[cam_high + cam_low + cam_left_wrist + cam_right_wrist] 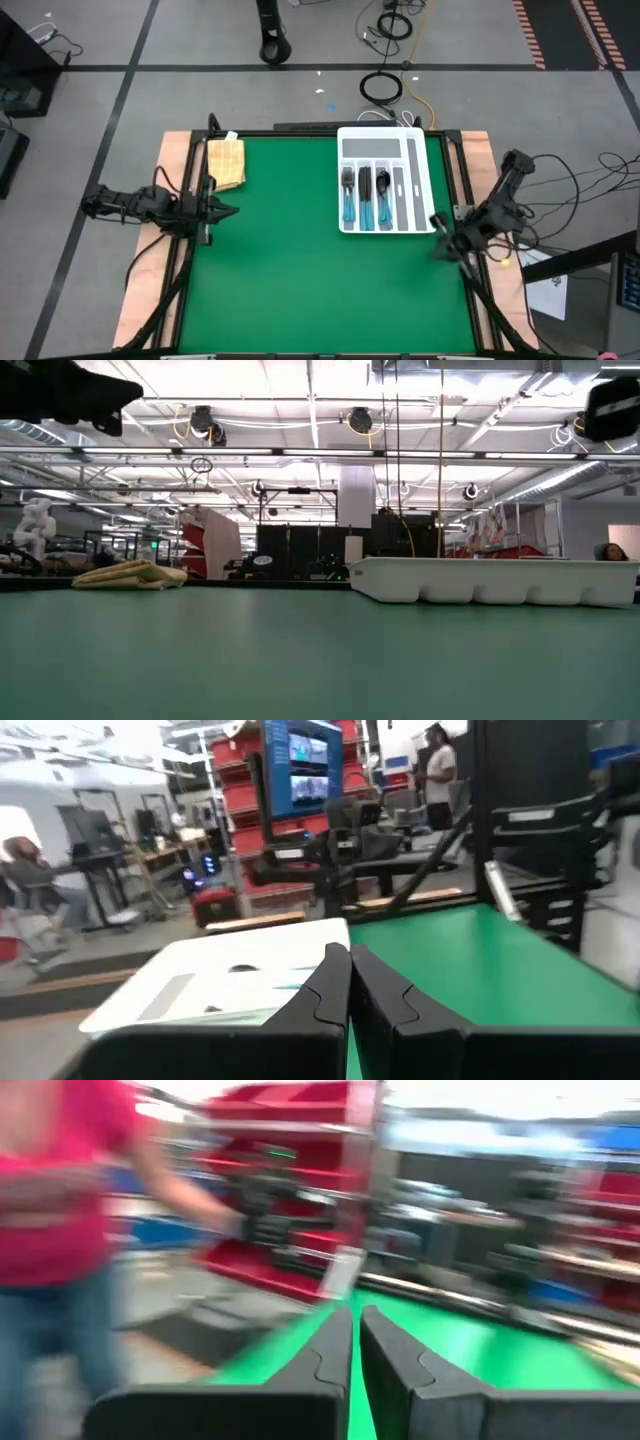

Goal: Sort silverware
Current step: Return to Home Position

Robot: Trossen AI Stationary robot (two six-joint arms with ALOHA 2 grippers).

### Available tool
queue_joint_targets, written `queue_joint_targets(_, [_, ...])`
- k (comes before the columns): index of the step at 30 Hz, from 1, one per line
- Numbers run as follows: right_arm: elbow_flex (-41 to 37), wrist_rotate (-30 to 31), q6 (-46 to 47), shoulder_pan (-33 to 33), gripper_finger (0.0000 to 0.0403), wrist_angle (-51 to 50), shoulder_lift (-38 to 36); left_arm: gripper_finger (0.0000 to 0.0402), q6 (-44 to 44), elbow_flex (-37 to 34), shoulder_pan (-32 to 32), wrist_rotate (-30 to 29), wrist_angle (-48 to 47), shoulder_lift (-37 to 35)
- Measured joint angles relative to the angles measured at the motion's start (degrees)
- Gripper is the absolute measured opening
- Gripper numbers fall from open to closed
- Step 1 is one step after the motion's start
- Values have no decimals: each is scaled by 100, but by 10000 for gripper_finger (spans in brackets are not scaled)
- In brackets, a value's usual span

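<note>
While both arms hang at the side edges of the surface, silverware: light-blue-handled forks, knives and spoons with dark metal heads (366, 195), all in the three left slots of the white plastic compartmented tray (380, 132), on the far right part of the green surface (290, 280); no loose piece visible.
Long axis: each piece runs far-to-near along its slot, dark heads at the far end, blue handles at the near end.
Right tool (441, 236): just beside the tray's near right corner, apart from it; fingers (320, 1370) pressed together, holding nothing.
Left tool (228, 211): at the left edge, well apart from the tray, pointing right toward it; fingers (325, 1000) pressed together, empty.
Nearer arm: right.
Other item: folded yellow cloth (226, 162), far left corner, just beyond the left tool.
Step, judged: sorting looks done; arms parking, no grasp called for.
</note>
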Motion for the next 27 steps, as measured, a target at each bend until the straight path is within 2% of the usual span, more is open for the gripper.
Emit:
queue_joint_targets(4, [-2, 1493, 24, -586, 16, -103, 2, 7, 189, 2, 0, -690, -33, -2])
queue_joint_targets(5, [-2, 1731, 83, -774, 16, -168, 4, 7, 190, 2, 0, -926, -35, -2])
queue_joint_targets(7, [-2, 1812, 128, -1178, 16, -308, 4, 7, 323, 2, 6, -1193, -8, -2])
queue_joint_targets(9, [-2, 1357, 99, -1623, 16, -308, 7, 7, 505, 2, 39, -1198, 129, -2])
queue_joint_targets(10, [-3, 933, 79, -1851, 16, -219, 8, 7, 602, 2, 77, -1194, 218, -2])
queue_joint_targets(12, [-4, -368, -15, -2327, 16, 187, 12, 7, 765, 2, 170, -1157, 299, -2])
queue_joint_targets(15, [7, -2785, -265, -2881, 16, 460, 37, 7, 785, 2, 350, -715, 246, -2])
queue_joint_targets(16, [7, -3247, -255, -3017, 16, 318, 39, 7, 781, 2, 412, -511, 214, -2])
queue_joint_targets(18, [5, -3328, 88, -3249, 16, -219, 39, 7, 729, 2, 531, -253, -3, -2])
queue_joint_targets(21, [6, -2632, 886, -3505, 16, -718, 150, 7, 427, -76, 707, -232, -232, -2])
queue_joint_targets(24, [1, -2741, 798, -3615, 16, -691, 291, 7, 364, -369, 826, 63, -12, -2])
queue_joint_targets(27, [0, -2771, 846, -3650, 16, -684, 395, 7, 218, -798, 952, 77, 528, -4])
